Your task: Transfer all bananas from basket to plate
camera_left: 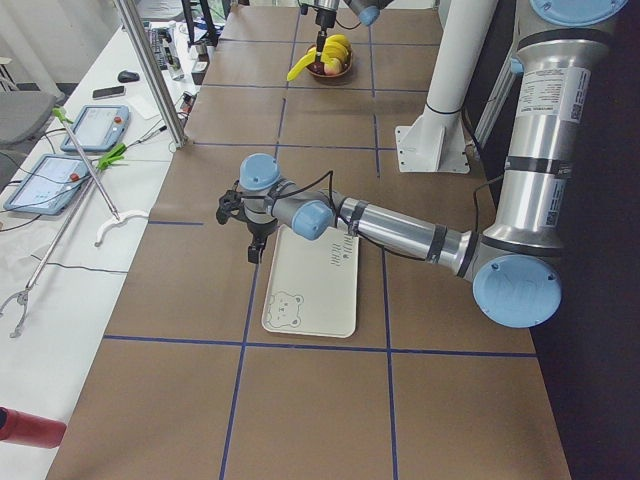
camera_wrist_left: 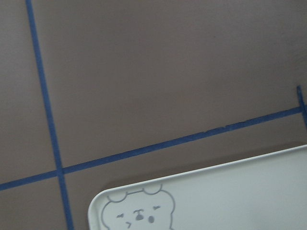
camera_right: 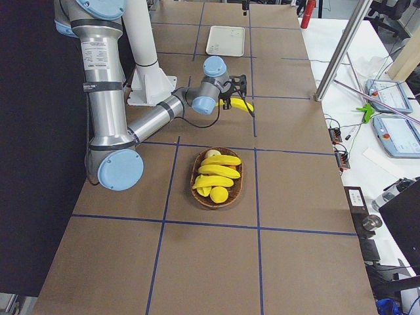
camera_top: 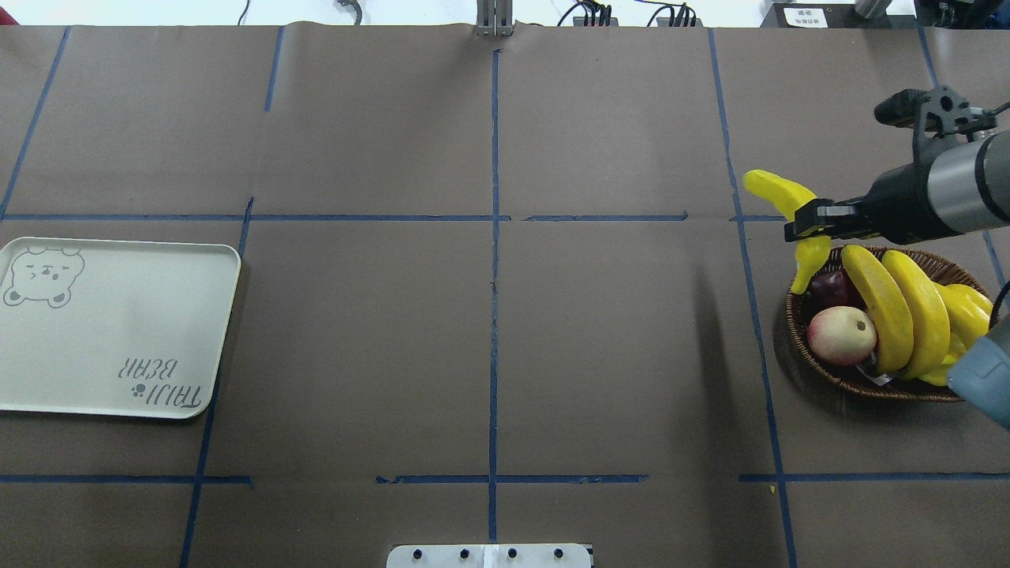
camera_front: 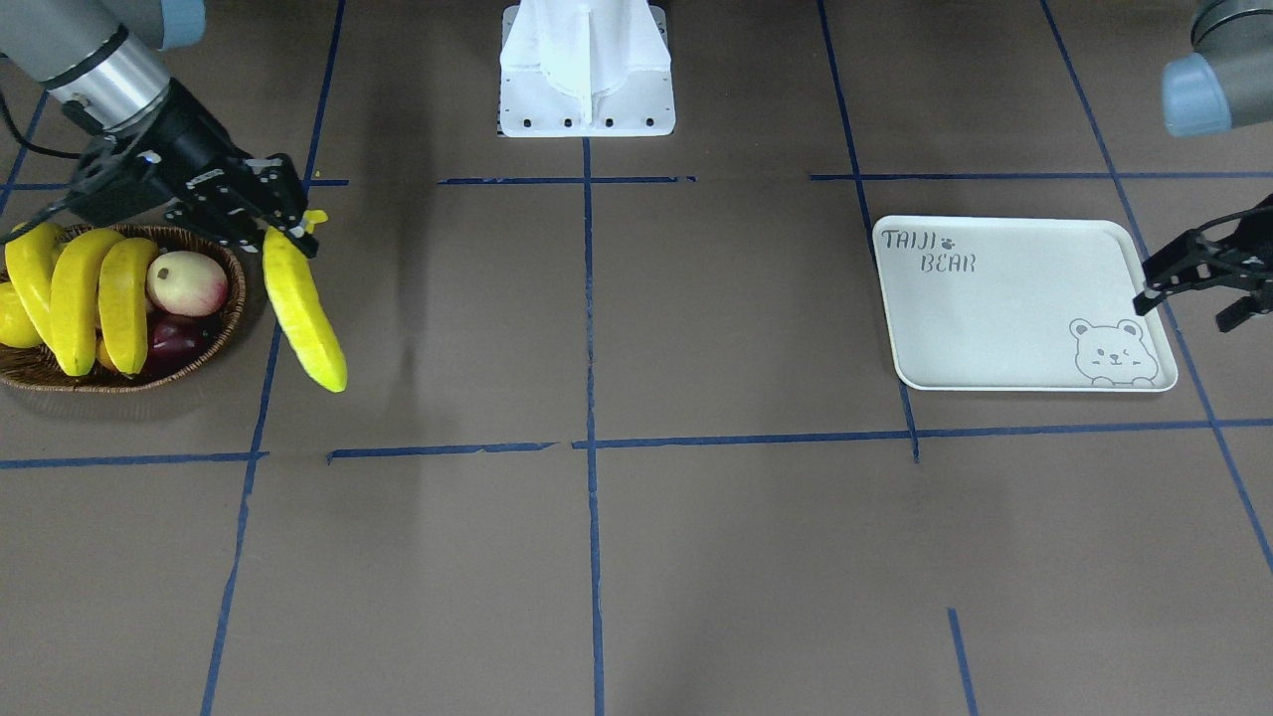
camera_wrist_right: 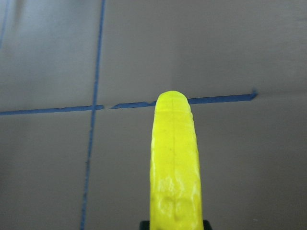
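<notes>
1. At the left end of the brown table, which is marked with blue tape lines, the rectangular off-white plate with grey "TAIJI BEAR" lettering and a bear face lies flat. It is well apart from the basket.
2. The left gripper hovers over the plate's edge near the bear-face corner. Its black jaws are spread wide, with nothing between them.
3. Toward the right end, the right gripper is clamped on one long, curved, bright yellow plastic-looking banana close to one end. This held banana hangs tilted in the air, outside the basket and just beside its rim on the plate's side.
4. Furthest right, the oval brown woven wicker basket rests on the table. The three other bananas lie in it side by side, next to a round cream-and-red fruit and a dark purple fruit.
</notes>
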Controlling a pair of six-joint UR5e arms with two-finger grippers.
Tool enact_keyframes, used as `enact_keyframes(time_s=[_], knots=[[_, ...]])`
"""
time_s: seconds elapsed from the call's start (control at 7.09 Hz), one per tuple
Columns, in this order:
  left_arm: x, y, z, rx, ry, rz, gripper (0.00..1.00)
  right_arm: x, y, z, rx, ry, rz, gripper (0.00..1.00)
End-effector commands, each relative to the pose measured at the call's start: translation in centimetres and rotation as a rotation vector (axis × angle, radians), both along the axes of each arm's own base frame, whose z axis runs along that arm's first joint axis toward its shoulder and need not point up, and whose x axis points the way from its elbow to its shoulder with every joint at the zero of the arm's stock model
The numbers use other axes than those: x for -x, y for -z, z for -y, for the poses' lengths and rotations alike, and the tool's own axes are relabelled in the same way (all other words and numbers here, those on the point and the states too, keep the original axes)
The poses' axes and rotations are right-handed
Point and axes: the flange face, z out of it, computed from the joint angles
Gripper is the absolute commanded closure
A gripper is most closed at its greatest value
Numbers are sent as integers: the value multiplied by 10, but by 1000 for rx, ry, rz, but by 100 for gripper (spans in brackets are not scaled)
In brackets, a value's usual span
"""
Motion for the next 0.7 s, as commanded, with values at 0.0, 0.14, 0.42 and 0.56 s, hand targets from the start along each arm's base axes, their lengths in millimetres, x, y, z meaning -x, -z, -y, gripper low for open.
enact_keyframes(time_s=[0.0, 0.14, 0.42, 0.56], knots=[[-82, 46, -18, 98, 40, -130, 0, 70, 45, -4, -4, -27, 158, 97], [-91, 87, -18, 247, 167, -234, 0, 86, 79, -6, -4, -61, 215, 97], [-167, 167, -32, 558, 259, -454, 0, 122, 131, -24, 2, -120, 307, 96], [-192, 203, -30, 630, 279, -496, 0, 139, 141, -31, -9, -151, 316, 96]])
